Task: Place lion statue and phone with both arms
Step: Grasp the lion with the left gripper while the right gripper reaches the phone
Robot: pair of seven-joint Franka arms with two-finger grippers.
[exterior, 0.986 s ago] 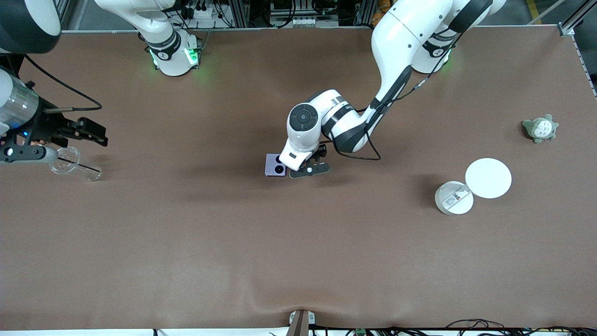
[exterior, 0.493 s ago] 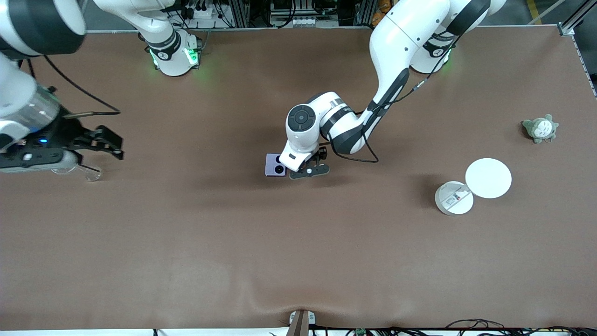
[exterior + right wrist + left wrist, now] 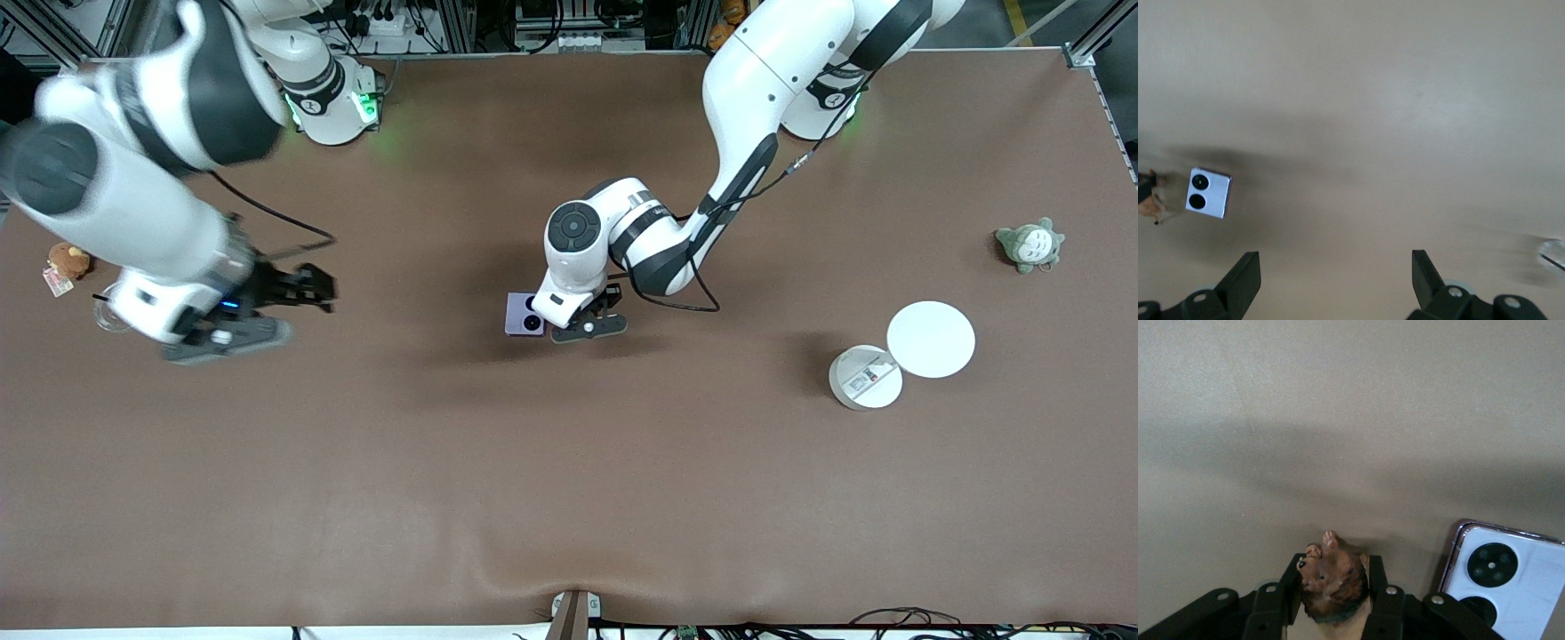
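The lion statue (image 3: 1331, 587) sits between the two fingers (image 3: 1377, 577) of my left gripper (image 3: 594, 313), and both pads press on its brown body, so I hold it tight, low at the table (image 3: 569, 489) near the middle. Its head and small ears stick out past my fingertips. Just beside my left gripper, toward the right arm's end of the table, lies the phone (image 3: 524, 315), flat, with its two black camera circles facing up; I cannot tell if the statue touches it. My right gripper (image 3: 313, 291) is up in the air over the bare table, well apart from the phone toward the right arm's end, and its fingers (image 3: 1245, 280) stand wide apart with nothing between them. Near it, at that end, lie a glass piece (image 3: 105, 313) and a small brown plush (image 3: 68, 260).
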